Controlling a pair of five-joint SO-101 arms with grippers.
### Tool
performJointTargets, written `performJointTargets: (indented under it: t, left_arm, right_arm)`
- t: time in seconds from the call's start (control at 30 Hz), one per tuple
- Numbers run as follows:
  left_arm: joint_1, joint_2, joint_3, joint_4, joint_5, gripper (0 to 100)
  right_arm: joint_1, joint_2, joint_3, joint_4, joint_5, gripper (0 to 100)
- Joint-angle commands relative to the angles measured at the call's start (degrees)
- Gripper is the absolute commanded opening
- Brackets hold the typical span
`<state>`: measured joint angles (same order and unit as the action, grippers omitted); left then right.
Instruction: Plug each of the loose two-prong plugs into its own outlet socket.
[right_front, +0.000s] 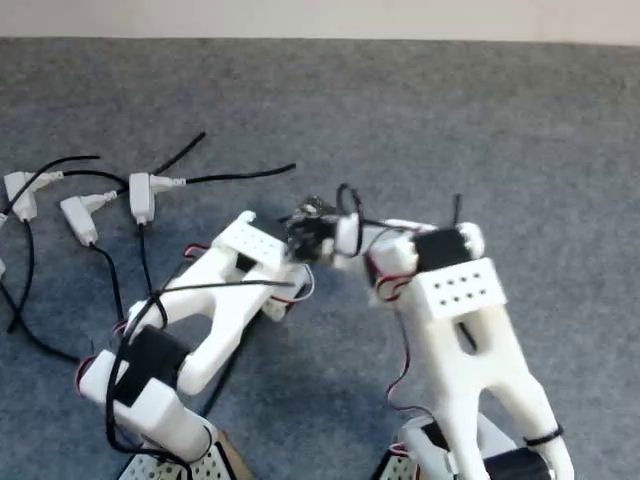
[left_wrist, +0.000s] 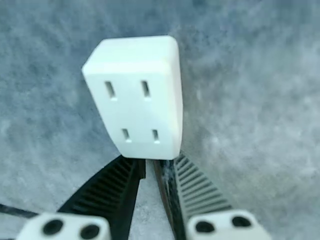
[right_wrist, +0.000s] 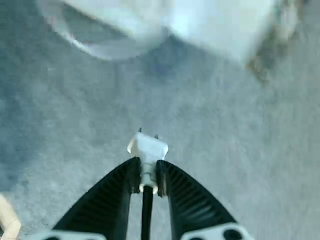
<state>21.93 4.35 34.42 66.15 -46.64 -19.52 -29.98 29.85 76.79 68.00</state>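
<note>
Left gripper (left_wrist: 150, 167) clamped white outlet block (left_wrist: 137, 95) at table (right_front: 500, 120) centre | right gripper (right_wrist: 147, 175) clamped two-prong plug (right_wrist: 148, 147) just beside | three plugs (right_front: 141, 197) joined to outlet blocks lay near left edge | far, right sides open

- White outlet block (left_wrist: 135, 95), showing two slot pairs, is sitting tilted at upper centre, its lower edge pinched by the left gripper (left_wrist: 150, 167).
- White two-prong plug (right_wrist: 148, 149) on a black cord is sitting clamped in the right gripper (right_wrist: 148, 175) at frame centre.
- White plugs (right_front: 141, 195) joined to outlet blocks are lying at upper left.

Outlet block (left_wrist: 135, 95) sits in the left claw (left_wrist: 150, 165), plug (right_wrist: 148, 149) in the right claw (right_wrist: 148, 169).
</note>
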Motion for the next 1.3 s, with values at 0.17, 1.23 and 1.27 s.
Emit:
performJointTargets:
  t: [0.17,1.23,1.27]
  left_arm:
    - [0.57,-16.66,13.41,1.05,-4.04,1]
    - [10.15,-44.70,25.98,5.10,-14.59,39]
    - [9.36,-44.79,25.71,4.92,-14.59,38]
  right_arm:
    - [6.02,-0.75,-0.66,-0.31,-3.52,0.6]
    - [1.98,-0.13,-0.57,0.04,-5.45,0.6]
    - [1.98,-0.13,-0.57,0.04,-5.45,0.6]
